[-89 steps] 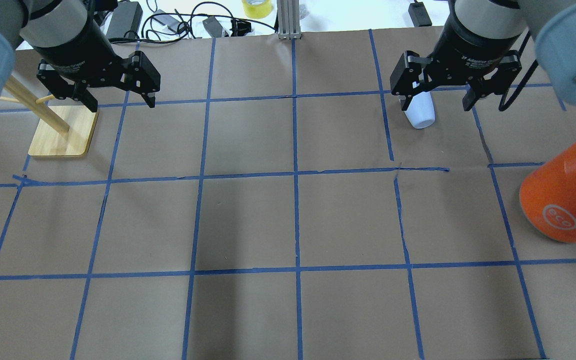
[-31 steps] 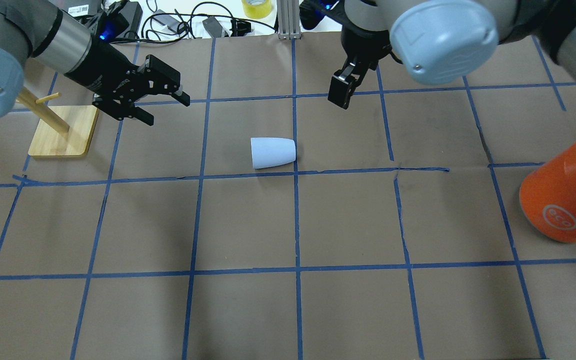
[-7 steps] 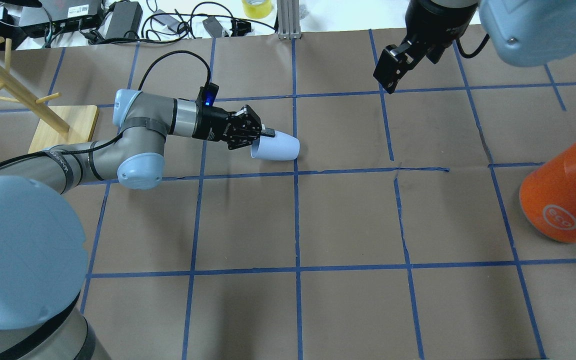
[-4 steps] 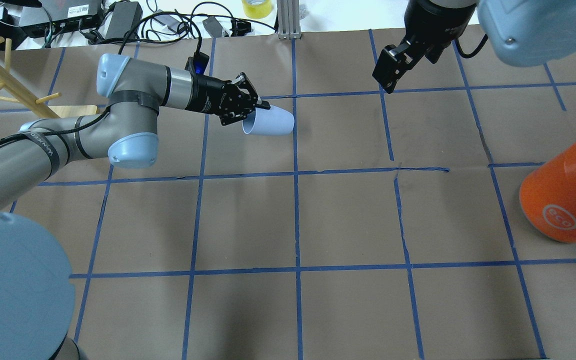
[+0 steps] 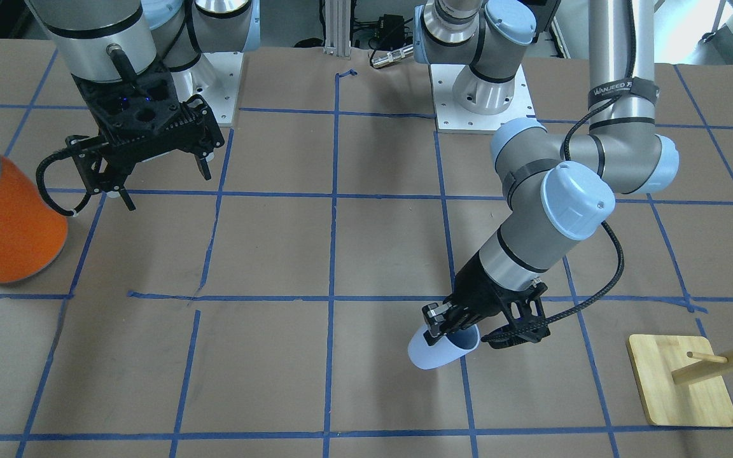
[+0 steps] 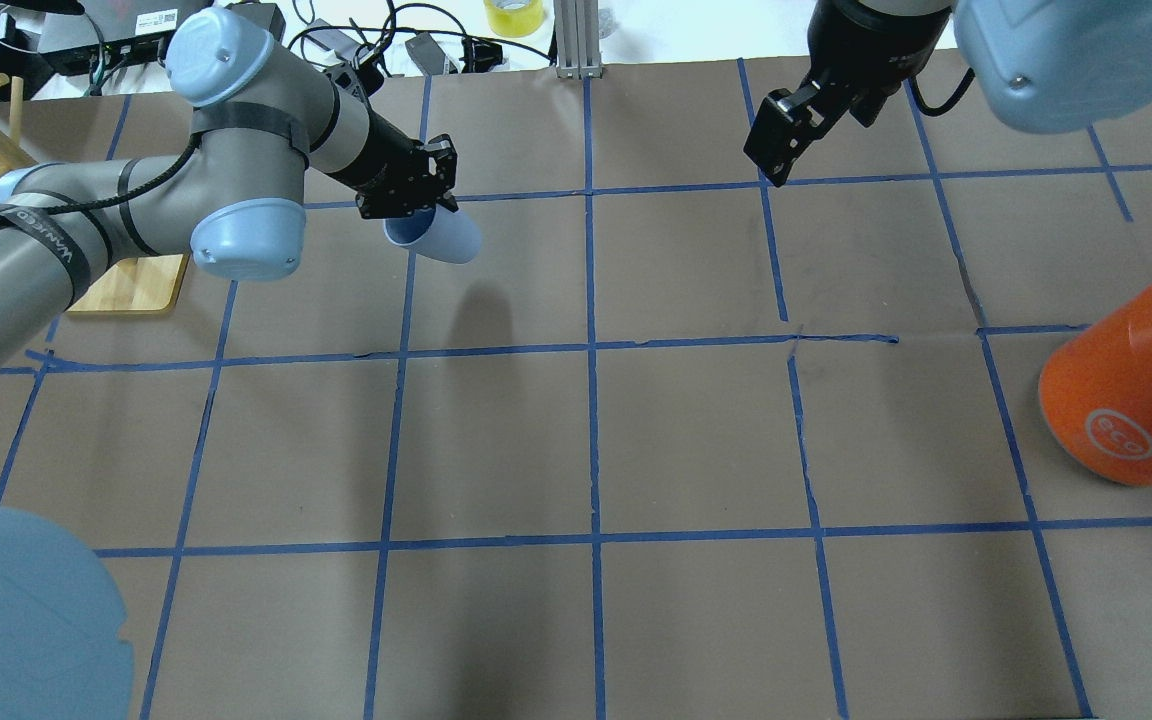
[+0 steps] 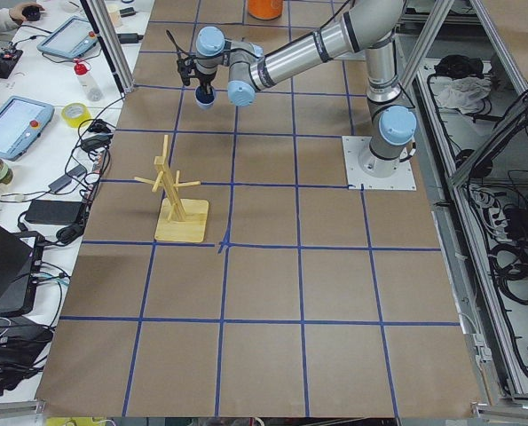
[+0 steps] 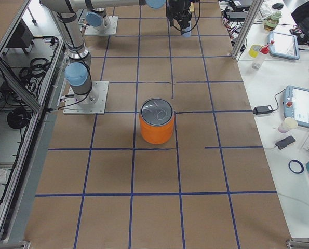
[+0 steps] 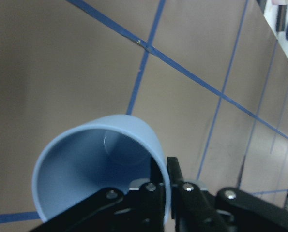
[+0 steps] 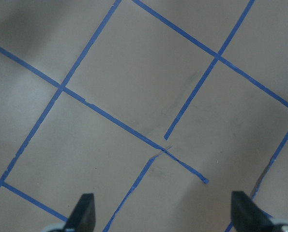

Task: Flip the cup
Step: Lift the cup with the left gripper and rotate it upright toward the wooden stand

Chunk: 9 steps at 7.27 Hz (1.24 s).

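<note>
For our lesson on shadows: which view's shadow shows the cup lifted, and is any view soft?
Overhead exterior: the cup casts a soft shadow on the paper, apart from itself, so it hangs clear. Left wrist view: the left gripper looks dark and soft.

The big orange can [image 6: 1126,390] stands on one half of the table [image 6: 696,450]. You have wide room to pass beside the can. Far from the can, a wooden stand [image 5: 681,380] sticks up.
</note>
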Tool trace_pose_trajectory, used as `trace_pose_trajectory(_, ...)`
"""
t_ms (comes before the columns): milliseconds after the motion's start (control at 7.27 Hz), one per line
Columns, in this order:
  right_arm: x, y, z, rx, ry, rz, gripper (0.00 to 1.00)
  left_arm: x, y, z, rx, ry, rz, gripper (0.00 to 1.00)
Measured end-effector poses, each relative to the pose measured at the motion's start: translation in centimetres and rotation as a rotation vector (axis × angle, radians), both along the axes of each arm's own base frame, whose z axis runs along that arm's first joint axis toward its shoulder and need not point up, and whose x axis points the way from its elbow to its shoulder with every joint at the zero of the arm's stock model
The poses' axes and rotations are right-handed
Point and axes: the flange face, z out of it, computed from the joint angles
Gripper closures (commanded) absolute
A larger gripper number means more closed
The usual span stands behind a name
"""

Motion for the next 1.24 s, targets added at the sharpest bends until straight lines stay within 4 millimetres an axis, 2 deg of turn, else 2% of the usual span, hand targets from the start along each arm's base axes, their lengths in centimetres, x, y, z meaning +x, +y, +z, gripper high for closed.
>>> trace_pose_trajectory(275, 0.1, 0.0, 0.0, 0.001, 0.000, 0.001, 0.00, 3.8, -0.9, 0.6, 0.000, -0.232, -0.148, 1.00)
trace_pose_trajectory(550, 0.1, 0.0, 0.0, 0.001, -0.001, 0.001, 0.00, 7.9, -2.9, 0.3, 0.008, -0.393, -0.275, 1.00)
trace_pose_trajectory(826, 0.1, 0.0, 0.0, 0.001, -0.001, 0.002, 0.00, 9.2, -4.4, -0.5, 0.018, -0.465, -0.363, 1.00)
trace_pose_trajectory(1239, 0.1, 0.0, 0.0, -0.003, -0.001, 0.004, 0.00, 8.5, -5.2, -3.8, 0.021, -0.398, -0.524, 1.00)
